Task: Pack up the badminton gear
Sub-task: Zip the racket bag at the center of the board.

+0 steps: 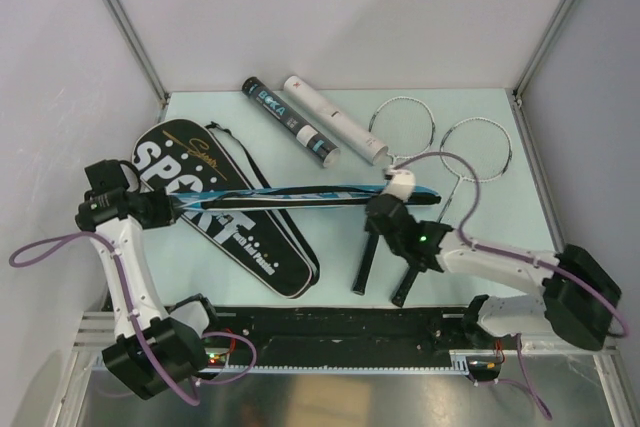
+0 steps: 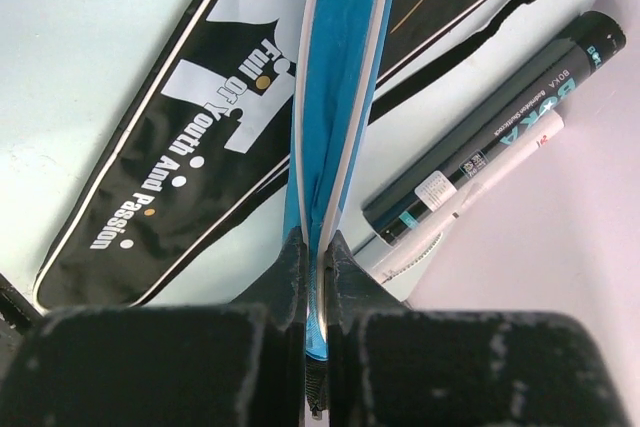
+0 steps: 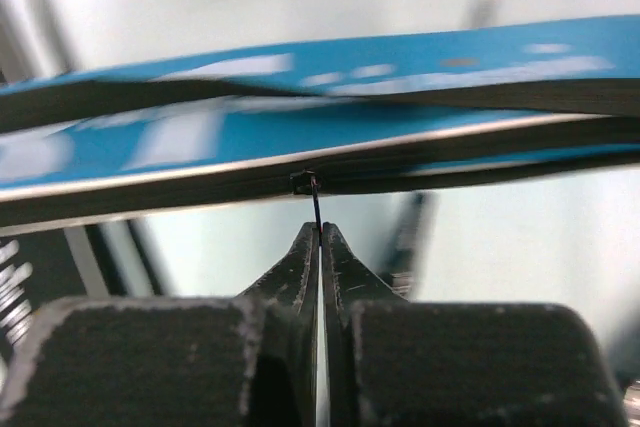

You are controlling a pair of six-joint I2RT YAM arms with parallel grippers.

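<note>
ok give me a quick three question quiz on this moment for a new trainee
1. True or false: the left gripper is open.
2. What does the right gripper pinch? A) a racket handle B) the zipper pull of the blue bag C) the white tube
3. Fill in: ___ rackets lie unpacked on the table.
Key: 1 false; 2 B; 3 two

blue bag, black bag with white lettering
</note>
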